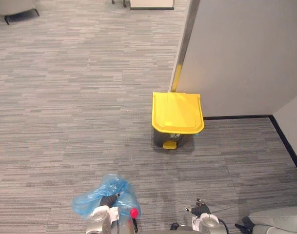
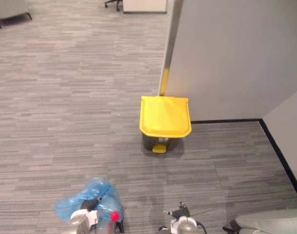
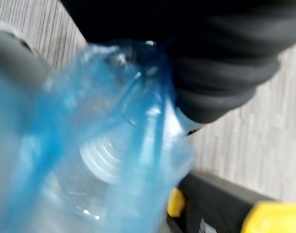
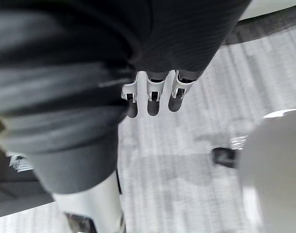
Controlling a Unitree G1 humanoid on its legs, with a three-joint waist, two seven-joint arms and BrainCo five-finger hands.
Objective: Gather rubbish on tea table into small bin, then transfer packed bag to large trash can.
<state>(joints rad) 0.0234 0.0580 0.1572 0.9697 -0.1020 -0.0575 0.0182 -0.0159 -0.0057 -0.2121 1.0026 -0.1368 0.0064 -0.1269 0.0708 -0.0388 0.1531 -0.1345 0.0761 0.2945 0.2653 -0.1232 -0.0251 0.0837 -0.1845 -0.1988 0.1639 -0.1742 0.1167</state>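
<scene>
While the robot stands on the grey striped carpet (image 1: 65, 97), the packed blue bag (image 1: 89, 201) hangs low in front of it at its left side, well apart from the large trash can (image 1: 177, 113). The bag is bunched around the left hand (image 1: 108, 200), whose dark cover comes out of the blue plastic. In the left wrist view the neck of the bag rises to this cover, and a clear ribbed bottle (image 3: 104, 160) lies inside the thin plastic. This hand is closed on the bag.

The right hand (image 4: 155, 91) hangs at the robot's right side above the carpet. Its fingers point down, loose and nearly straight, and they hold nothing.

The trash can stands ahead of the robot, close to the corner of a grey wall (image 1: 246, 58). Its yellow lid is down, the body under it is dark grey, and a small yellow pedal (image 1: 169, 145) sticks out at the front. The bag is not yet in it.
</scene>
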